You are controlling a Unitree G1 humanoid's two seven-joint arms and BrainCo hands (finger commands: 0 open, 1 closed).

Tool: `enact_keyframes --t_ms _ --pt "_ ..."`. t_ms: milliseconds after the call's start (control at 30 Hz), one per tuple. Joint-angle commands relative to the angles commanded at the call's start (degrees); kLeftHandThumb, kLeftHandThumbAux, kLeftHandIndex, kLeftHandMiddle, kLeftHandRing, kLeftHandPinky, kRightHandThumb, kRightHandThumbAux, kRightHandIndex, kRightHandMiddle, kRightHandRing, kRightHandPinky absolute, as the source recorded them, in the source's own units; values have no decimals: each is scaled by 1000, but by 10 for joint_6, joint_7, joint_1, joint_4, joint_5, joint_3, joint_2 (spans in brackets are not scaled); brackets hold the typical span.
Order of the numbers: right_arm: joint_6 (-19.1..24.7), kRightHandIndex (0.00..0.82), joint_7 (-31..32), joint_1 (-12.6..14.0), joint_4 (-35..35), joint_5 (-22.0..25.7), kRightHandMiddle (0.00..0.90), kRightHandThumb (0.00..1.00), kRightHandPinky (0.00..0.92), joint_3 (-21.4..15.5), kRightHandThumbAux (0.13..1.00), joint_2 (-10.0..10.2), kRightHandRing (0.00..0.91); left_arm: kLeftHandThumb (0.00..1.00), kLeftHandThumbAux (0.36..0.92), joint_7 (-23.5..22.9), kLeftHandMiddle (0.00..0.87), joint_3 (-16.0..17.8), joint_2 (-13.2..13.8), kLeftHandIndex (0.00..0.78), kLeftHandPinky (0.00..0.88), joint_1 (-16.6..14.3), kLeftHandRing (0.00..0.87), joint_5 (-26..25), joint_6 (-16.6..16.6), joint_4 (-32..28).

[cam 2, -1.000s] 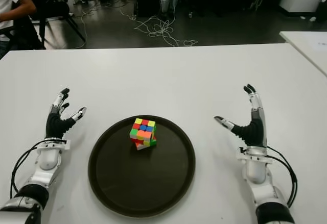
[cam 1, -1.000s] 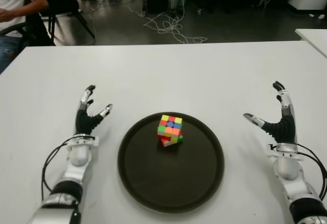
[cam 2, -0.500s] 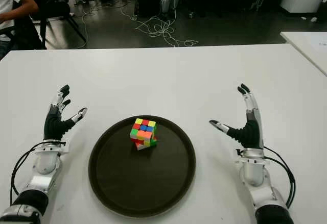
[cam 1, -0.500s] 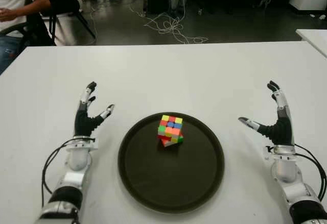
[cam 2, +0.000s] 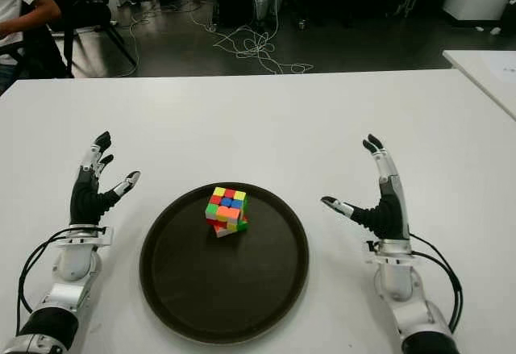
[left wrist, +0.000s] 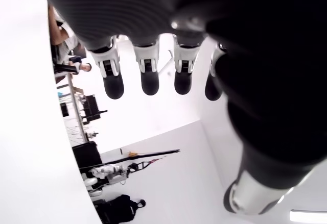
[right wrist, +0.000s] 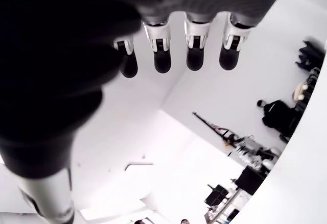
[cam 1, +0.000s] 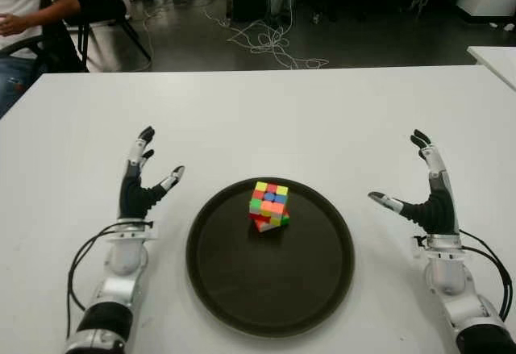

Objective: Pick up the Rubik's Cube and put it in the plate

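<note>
White table bears left hand and right hand, fingers spread empty, flanking the plate.

At the lower middle of the frame the plate sits on the table with the cube in its upper half, the left hand at its left, the right hand at its right.

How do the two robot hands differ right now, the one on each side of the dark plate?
The left robot hand shows left of the plate; the right robot hand shows right of it. Their thumbs point inward, mirrored. Both are open and empty; the Rubik's Cube sits in the plate.
</note>
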Motion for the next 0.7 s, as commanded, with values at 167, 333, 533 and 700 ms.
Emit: enact_keyframes --t_ms 167,333,533,700 --pt "19 0 8 2 -5 16 0 0 0 -6 785 5 0 0 794 -1 0 2 -3 0 0 -2 0 -5 -11 11" --pt "33 0 3 -1 -5 7 0 0 0 -4 791 1 0 0 793 4 0 7 -5 0 0 1 0 -9 -13 15" --pt "42 0 -5 -2 -6 -7 0 0 0 -1 789 -5 0 0 777 11 0 9 -5 0 0 0 0 -8 -11 16" --pt "43 0 10 1 -8 2 0 0 0 1 751 -8 0 0 770 11 0 7 -1 0 0 3 0 -3 -1 8"
